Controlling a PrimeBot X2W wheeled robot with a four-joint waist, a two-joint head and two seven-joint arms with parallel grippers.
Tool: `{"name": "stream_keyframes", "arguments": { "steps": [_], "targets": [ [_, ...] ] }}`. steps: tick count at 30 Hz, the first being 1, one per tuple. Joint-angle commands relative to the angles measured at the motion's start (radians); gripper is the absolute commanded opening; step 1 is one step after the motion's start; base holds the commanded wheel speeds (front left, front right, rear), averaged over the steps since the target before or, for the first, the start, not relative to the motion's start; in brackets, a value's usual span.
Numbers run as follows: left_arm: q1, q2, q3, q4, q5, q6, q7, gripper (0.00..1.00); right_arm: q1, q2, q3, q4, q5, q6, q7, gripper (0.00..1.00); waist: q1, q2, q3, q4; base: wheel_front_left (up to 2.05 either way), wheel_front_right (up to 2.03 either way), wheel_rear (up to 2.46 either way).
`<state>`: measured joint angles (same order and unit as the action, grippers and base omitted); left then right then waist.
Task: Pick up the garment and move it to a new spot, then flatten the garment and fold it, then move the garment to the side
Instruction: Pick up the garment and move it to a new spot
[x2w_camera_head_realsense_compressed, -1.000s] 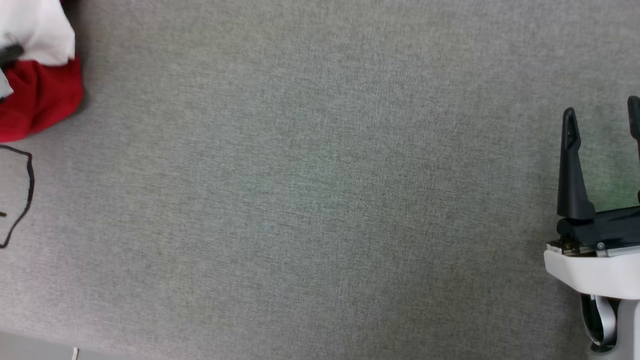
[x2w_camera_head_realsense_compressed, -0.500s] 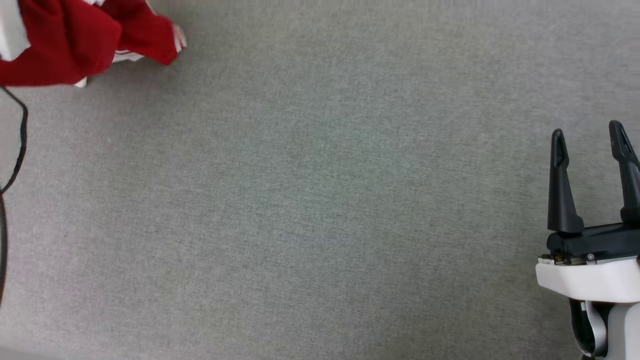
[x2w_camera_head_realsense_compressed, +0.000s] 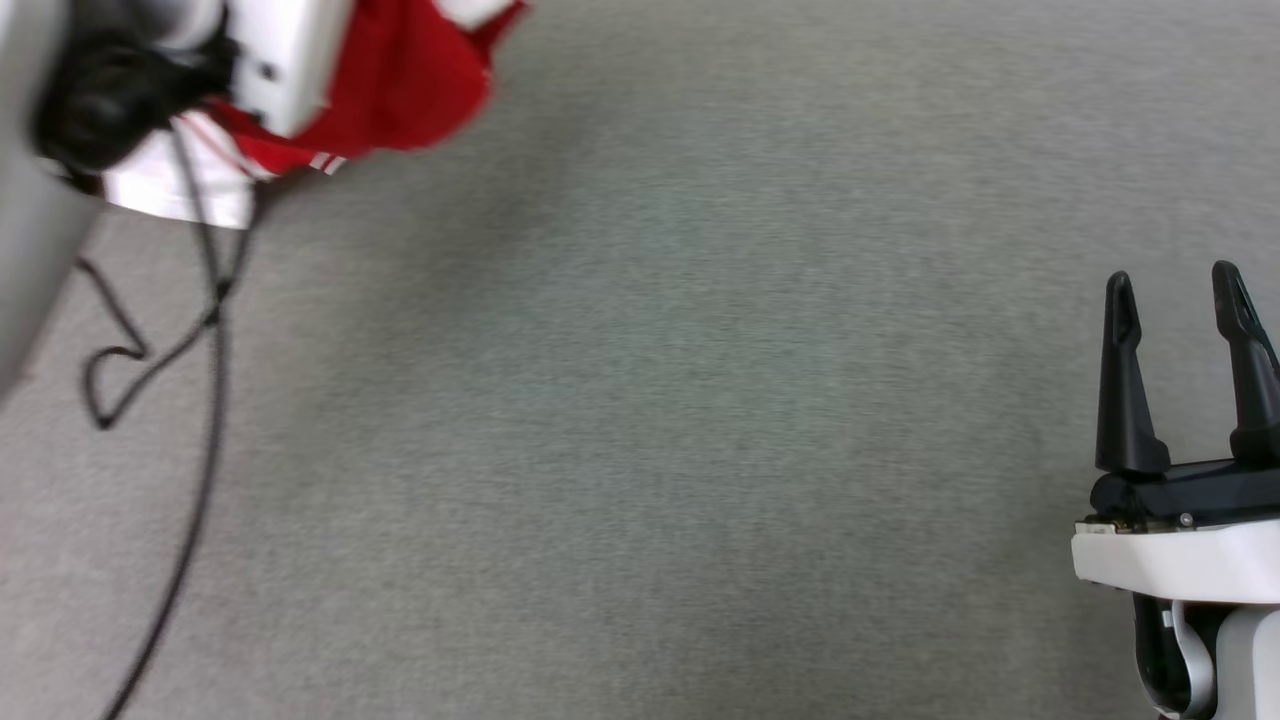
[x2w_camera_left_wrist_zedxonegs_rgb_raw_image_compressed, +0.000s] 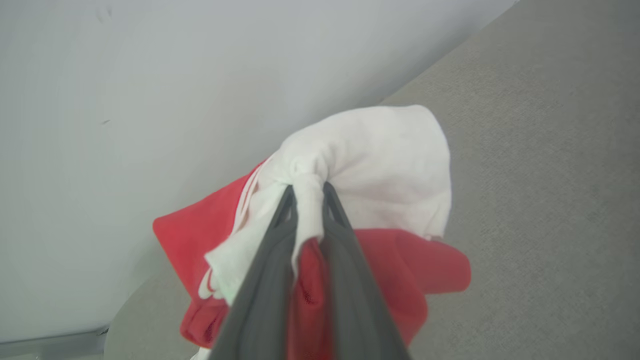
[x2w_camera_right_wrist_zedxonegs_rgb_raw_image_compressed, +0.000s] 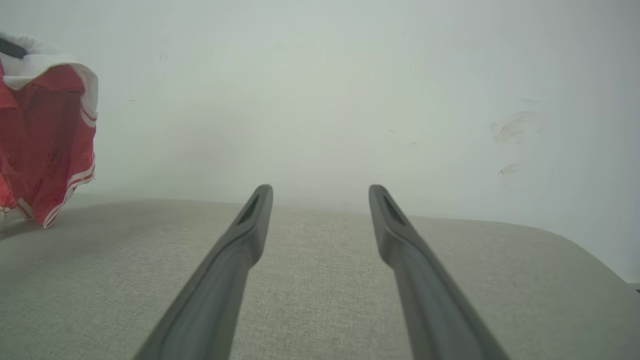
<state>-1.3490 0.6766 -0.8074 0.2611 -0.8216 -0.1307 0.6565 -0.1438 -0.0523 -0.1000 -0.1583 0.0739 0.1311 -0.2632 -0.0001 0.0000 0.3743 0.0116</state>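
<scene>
The garment (x2w_camera_head_realsense_compressed: 410, 80) is blurred, cut by the top edge, and apparently partly hidden behind the left arm (x2w_camera_head_realsense_compressed: 290, 50).

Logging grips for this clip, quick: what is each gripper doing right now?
Left gripper: closed on the shirt, bunched cloth pinched between its fingers.
Right gripper: open, holding nothing.

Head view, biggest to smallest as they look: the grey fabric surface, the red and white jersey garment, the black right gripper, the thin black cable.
1. Grey fabric surface.
2. Red and white jersey garment and black right gripper: about alike, garment partly hidden, so unranked.
3. Thin black cable.
</scene>
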Motion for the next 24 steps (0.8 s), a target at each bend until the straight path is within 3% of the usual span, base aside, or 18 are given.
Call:
{"name": "stream_keyframes", "arguments": {
  "steps": [1,16,24],
  "targets": [
    [-0.011,-0.021,-0.018,-0.009,-0.001,0.003,-0.010,0.00,0.006,0.004,-0.002,0.004,0.007,-0.001,-0.002,1.00,0.0001,0.0000,-0.011,-0.045,0.00,0.00,0.00],
    [-0.017,-0.317,-0.358,0.014,-0.030,0.003,-0.095,0.00,-0.005,0.003,0.002,0.025,0.048,-0.001,-0.002,1.00,0.0001,0.0000,-0.014,-0.178,0.00,0.00,0.00],
    [0.087,-0.405,-0.470,0.062,-0.076,0.003,-0.119,0.00,-0.005,0.003,-0.003,0.031,0.057,-0.001,-0.002,1.00,0.0001,0.0000,-0.005,-0.205,0.00,0.00,0.00]
  ]
}}
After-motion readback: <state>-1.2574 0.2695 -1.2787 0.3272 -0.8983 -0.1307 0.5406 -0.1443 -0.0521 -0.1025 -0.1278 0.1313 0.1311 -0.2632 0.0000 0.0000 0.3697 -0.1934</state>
